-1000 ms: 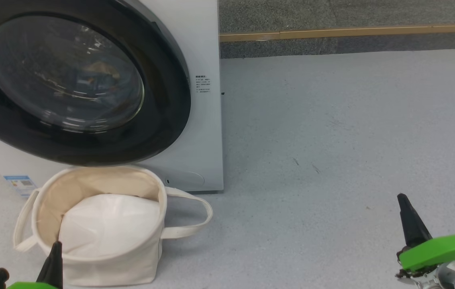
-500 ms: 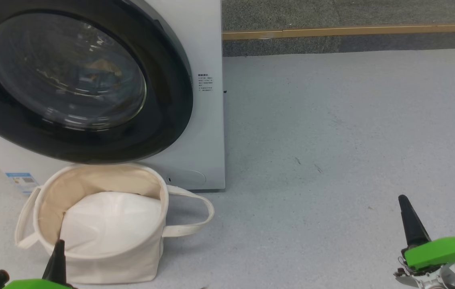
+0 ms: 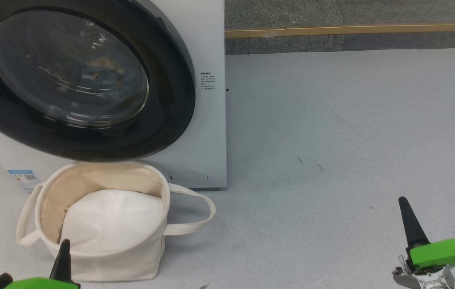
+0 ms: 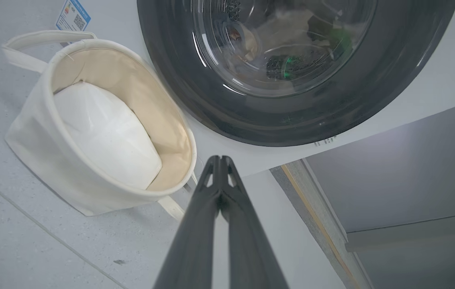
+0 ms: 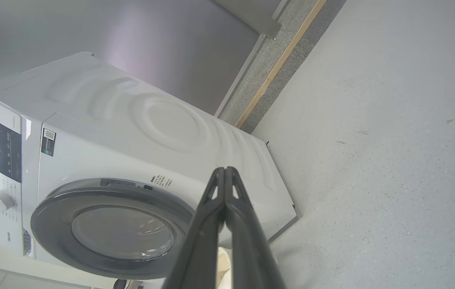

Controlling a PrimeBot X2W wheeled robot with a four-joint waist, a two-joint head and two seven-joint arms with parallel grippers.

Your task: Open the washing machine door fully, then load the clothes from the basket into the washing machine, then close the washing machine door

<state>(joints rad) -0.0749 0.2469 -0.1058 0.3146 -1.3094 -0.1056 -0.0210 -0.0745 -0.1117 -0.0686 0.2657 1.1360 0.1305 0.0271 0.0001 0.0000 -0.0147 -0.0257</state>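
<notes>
Far left, low on the white front: small blue sticker (image 3: 22,176). Lower left corner of the head view: left gripper (image 3: 65,243), both dark fingers pressed together to a single point, nothing held, tip in front of the near wall of the basket (image 3: 103,263). From the left wrist: left gripper (image 4: 220,159) closed tight, just beside the basket's rim.

Upright on the floor, right at the foot of the washing machine (image 3: 207,132) and below its door: the round cream tub. One loop handle (image 3: 201,208) drooping to the right, another at the left side. Inside, a plain white liner (image 3: 111,218) bulging upward.

Above the tub: washing machine door (image 3: 167,120), closed against the front, with a wide glossy black rim around bulging glass (image 3: 70,68). Behind the glass, pale fabric (image 4: 279,24) with an orange-brown patch, too blurred by reflections to name.

Right of the machine: speckled grey floor (image 3: 331,132), with a wood-coloured strip (image 3: 351,29) along its far edge.

Lower right: right gripper (image 3: 403,200), green-bodied, fingers shut to one point, nothing between them, well apart from machine and basket.
</notes>
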